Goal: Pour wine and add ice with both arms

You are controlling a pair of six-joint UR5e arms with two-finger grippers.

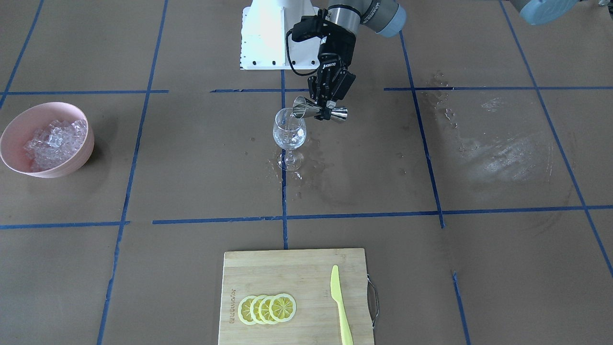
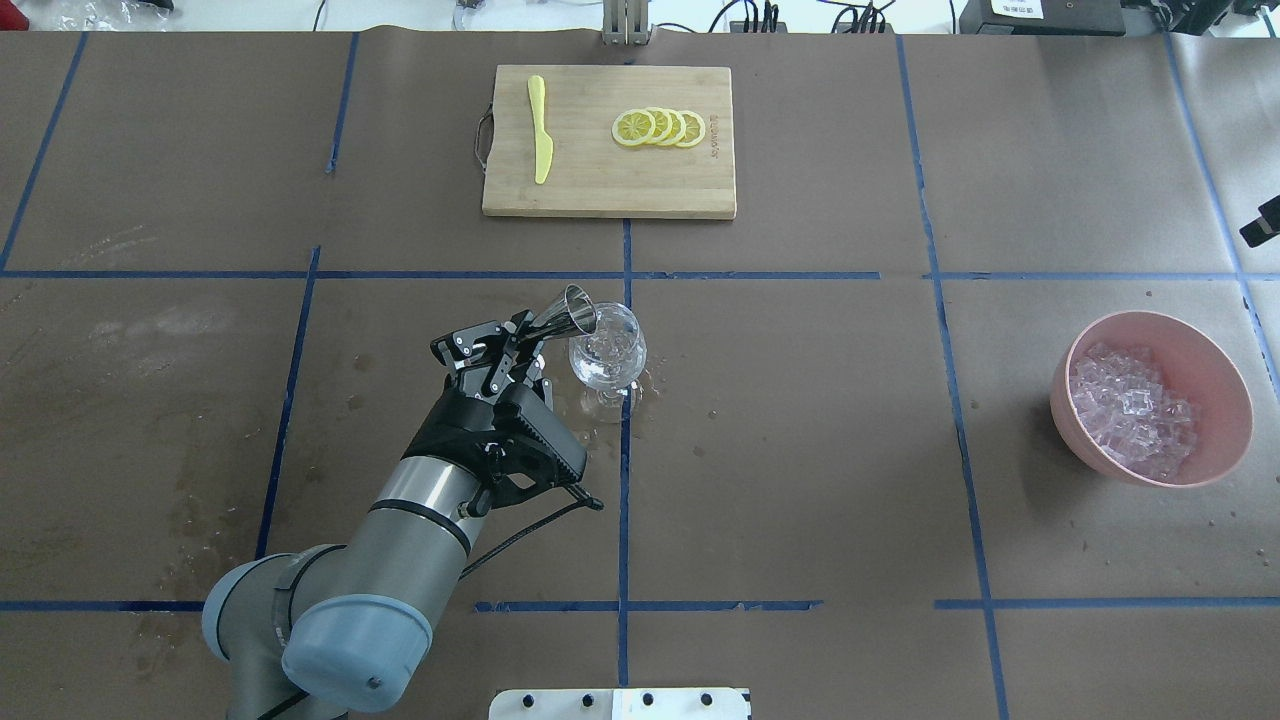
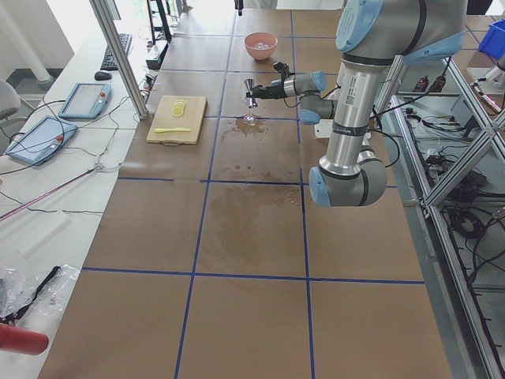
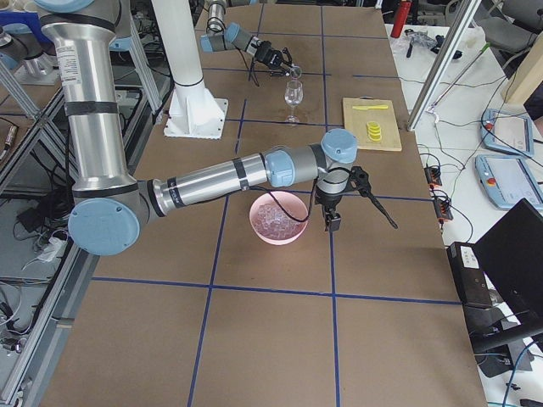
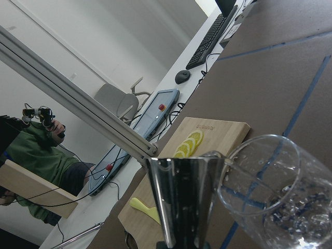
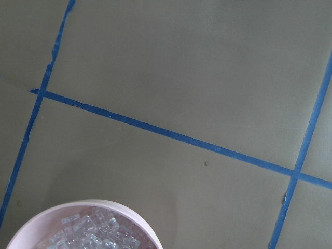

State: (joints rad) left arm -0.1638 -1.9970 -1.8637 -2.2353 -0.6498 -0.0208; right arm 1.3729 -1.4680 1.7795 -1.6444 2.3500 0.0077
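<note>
My left gripper (image 1: 327,110) is shut on the waist of a steel jigger (image 1: 316,111), tipped on its side with its mouth at the rim of the wine glass (image 1: 289,132). The same shows in the overhead view, with the gripper (image 2: 530,338), the jigger (image 2: 572,308) and the glass (image 2: 607,350). Clear wine (image 5: 290,215) glints faintly low in the bowl of the glass. The ice (image 2: 1135,410) fills a pink bowl (image 2: 1072,350) far to the right. My right gripper (image 4: 327,220) hangs beside that bowl (image 4: 254,222); I cannot tell whether it is open or shut.
A wooden cutting board (image 2: 600,190) at the far edge carries lemon slices (image 2: 660,127) and a yellow-green knife (image 2: 541,142). Wet patches (image 1: 306,167) lie around the glass foot and on the table at my left (image 1: 503,153). The white pedestal base (image 1: 268,43) stands at the near edge.
</note>
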